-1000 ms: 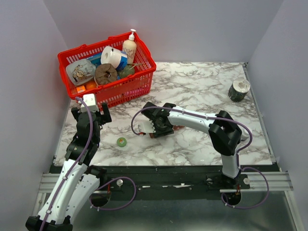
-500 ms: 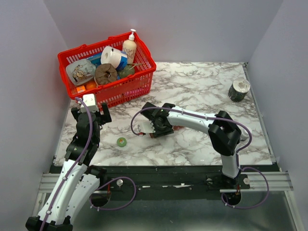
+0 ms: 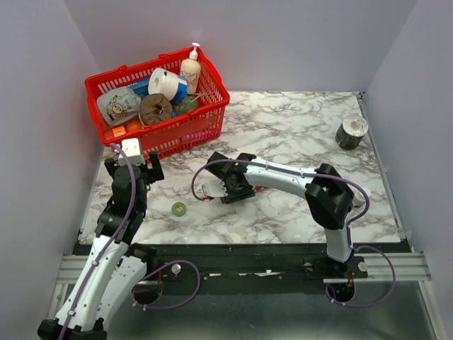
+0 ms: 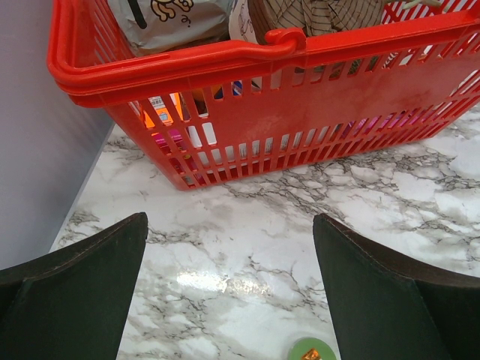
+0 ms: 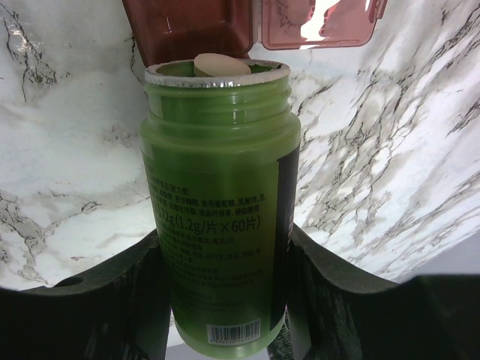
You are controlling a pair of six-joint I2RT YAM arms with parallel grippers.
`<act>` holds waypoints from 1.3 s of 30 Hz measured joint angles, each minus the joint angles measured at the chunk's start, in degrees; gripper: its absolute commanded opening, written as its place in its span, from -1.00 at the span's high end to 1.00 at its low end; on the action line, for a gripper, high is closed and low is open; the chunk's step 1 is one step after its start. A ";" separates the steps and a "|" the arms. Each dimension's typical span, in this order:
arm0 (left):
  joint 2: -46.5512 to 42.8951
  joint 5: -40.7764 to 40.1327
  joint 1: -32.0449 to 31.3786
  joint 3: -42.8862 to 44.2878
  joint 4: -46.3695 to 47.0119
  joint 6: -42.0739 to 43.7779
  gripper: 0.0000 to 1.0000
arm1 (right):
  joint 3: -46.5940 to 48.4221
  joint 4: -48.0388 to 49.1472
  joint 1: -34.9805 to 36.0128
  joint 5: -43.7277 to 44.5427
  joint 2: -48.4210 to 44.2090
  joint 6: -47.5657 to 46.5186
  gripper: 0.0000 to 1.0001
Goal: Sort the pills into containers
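The tabletop (image 3: 304, 120) is white marble veined in grey and black. The basket (image 3: 185, 132) is bright red. The bottle (image 5: 217, 195) is translucent green, with a black label strip down one side, faint dark print, and a white barcode patch near its base; a silver rim rings its mouth, where a beige pill (image 5: 221, 66) shows. The containers (image 5: 202, 26) are see-through dark red-brown. The cap (image 3: 179, 208) is green with an orange centre.

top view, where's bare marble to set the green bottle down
Widest bare marble: the far middle, between the red plastic basket and the grey roll. Also right front, beside the right arm. Crowded around the right tool, green plastic pill bottle and red-brown pill organiser; a small green cap lies to their left.
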 measured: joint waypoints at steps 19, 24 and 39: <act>-0.33 0.04 0.22 0.00 0.02 0.00 -0.97 | 0.44 -0.76 1.09 1.79 0.31 -0.24 0.99; -0.39 0.07 0.22 0.00 0.00 0.00 -0.97 | 0.76 -0.81 1.11 2.19 0.48 -0.42 0.99; -0.48 0.07 0.22 0.00 0.02 0.00 -0.97 | 0.85 -0.81 1.14 2.21 0.63 -0.37 0.99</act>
